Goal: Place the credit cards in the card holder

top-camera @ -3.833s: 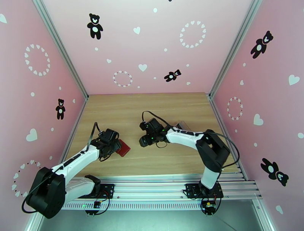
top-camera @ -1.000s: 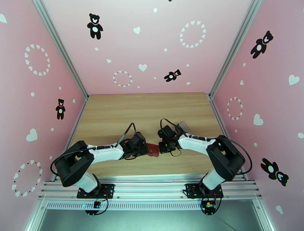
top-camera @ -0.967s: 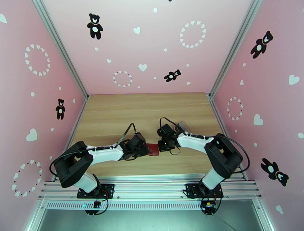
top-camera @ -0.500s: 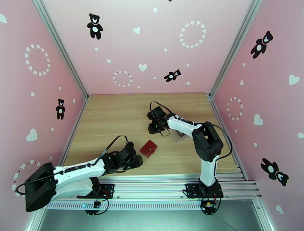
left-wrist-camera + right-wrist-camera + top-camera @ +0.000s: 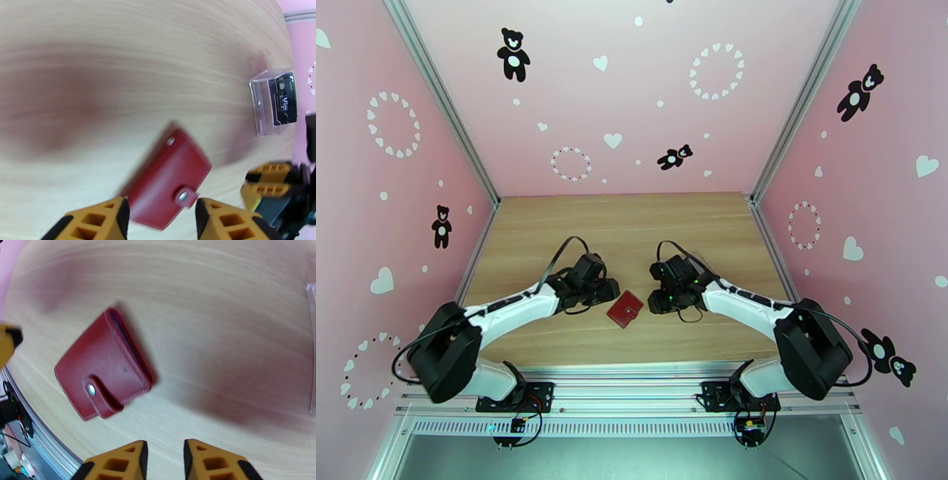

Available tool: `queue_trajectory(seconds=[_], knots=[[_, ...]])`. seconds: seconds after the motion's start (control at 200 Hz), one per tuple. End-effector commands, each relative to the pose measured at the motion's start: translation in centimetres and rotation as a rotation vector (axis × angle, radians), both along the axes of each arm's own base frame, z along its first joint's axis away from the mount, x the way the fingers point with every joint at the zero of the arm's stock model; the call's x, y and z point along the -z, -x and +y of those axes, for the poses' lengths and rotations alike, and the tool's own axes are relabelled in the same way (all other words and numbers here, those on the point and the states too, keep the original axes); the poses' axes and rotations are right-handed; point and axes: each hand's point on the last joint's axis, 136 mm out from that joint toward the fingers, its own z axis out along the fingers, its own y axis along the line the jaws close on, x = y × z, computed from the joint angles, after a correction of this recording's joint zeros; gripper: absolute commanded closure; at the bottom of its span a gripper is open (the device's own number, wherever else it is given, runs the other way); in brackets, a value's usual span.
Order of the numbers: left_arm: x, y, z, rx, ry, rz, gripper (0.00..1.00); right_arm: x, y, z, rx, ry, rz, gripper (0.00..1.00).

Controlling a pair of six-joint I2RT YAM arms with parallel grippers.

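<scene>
Left tool and right tool ajar, empty — card holder between them.

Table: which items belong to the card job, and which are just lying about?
Job:
- card holder, closed and snapped, flat on the table
- clear plastic box with the credit cards, apart from the holder

Lying about:
- nothing

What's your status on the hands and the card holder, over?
Left hand open, gripping nothing. Right hand slightly open, empty. Card holder snapped shut, flat on the table between them. Clear box lies apart, nothing in the way.
</scene>
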Motion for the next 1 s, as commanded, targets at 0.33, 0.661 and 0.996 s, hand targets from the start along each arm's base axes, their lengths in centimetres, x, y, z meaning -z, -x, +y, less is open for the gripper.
queue_trajectory(seconds=[0.33, 0.661, 0.996], knots=[[4.9, 2.6, -0.2, 0.054, -0.03, 0.097, 0.54, 2.3, -0.4, 4.0, -0.028, -0.063, 0.053, 0.88], [6.3, 6.9, -2.1, 0.091, -0.008, 0.12, 0.56, 3.3, -3.2, 5.8, -0.048, -0.038, 0.068, 0.88], [4.7, 8.1, 0.7, 0.023, -0.083, 0.058, 0.52, 1.9, -5.1, 5.4, -0.059, 0.042, 0.023, 0.76]])
